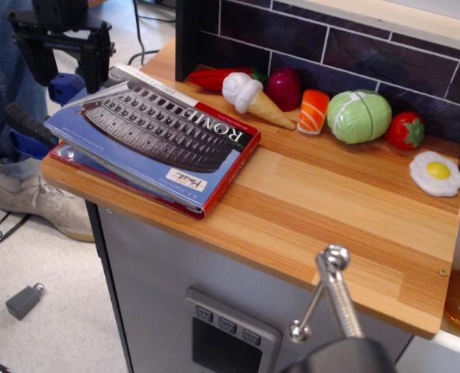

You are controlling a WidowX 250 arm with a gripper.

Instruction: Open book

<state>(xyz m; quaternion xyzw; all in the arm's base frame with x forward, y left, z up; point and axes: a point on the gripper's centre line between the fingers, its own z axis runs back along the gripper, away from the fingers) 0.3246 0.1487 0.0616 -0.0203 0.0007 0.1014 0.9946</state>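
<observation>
The book (148,132) lies shut on the left end of the wooden counter (331,210). It has a blue cover, a grey Colosseum picture and the white title "ROME". Its spine and back cover are red, and its left end overhangs the counter edge. My black gripper (68,76) hangs at the top left, above and just beyond the book's far left corner. Its two fingers (98,66) stand wide apart with nothing between them, and it does not touch the book.
Toy foods line the dark tiled back wall: a red pepper (213,78), ice cream cone (249,97), salmon piece (314,111), cabbage (360,116), tomato (406,130), fried egg (436,173). A metal rod (332,291) rises at the front. A person's leg (8,93) stands left.
</observation>
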